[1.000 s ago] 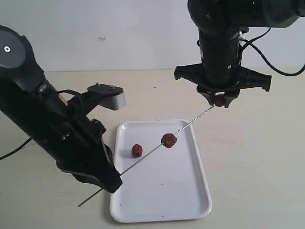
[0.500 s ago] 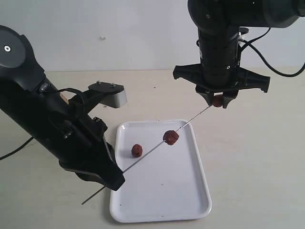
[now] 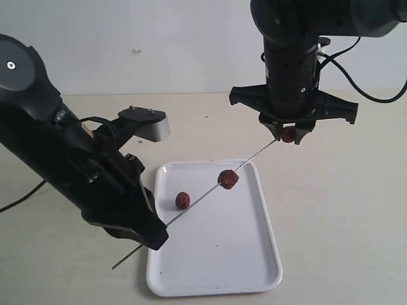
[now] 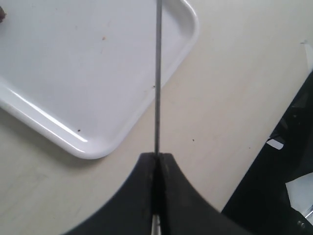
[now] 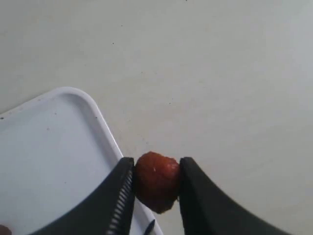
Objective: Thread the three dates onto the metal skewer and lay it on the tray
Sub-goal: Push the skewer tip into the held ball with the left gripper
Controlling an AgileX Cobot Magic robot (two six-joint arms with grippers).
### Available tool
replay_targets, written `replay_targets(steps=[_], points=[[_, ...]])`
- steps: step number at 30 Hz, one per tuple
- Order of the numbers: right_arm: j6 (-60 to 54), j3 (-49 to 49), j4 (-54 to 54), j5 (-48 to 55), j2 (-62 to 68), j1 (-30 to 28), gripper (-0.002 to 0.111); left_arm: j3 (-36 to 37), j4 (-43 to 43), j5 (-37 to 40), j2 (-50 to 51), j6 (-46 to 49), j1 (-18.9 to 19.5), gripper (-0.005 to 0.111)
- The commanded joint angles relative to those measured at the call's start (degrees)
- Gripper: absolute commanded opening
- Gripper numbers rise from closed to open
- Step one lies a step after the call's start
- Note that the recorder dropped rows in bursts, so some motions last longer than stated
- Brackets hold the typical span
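Progress is small since a second ago: the left gripper (image 3: 156, 238), clamped on the thin grey metal skewer (image 3: 197, 204), is raising it slightly, carrying one wrinkled reddish-brown date (image 3: 227, 179) above the glossy white rectangular tray (image 3: 267, 254). The right gripper (image 3: 288, 136) is pinching a second date (image 5: 155, 180) just beside the skewer's tip. The third date (image 3: 182, 201) is lying on the tray.

We see a pale beige tabletop (image 3: 343, 216) running back to a plain white wall (image 3: 159, 44). On the wall we make out a small greyish mark (image 3: 136, 50), and on the tabletop a tiny dark speck (image 3: 206, 116) near its far edge; what either is, we cannot tell
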Motion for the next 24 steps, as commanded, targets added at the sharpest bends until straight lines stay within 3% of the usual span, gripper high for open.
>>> replay_targets(steps=[1,24], points=[[0.1,0.2,-0.1,-0.2,-0.4,0.0,0.031,0.2,-0.8,-0.1,1.7,0.4,0.1,0.0],[-0.2,0.2,-1.2,-0.2,-0.4,0.0,0.031,0.2,-1.1,-0.8,0.6,0.8,0.1,0.0]])
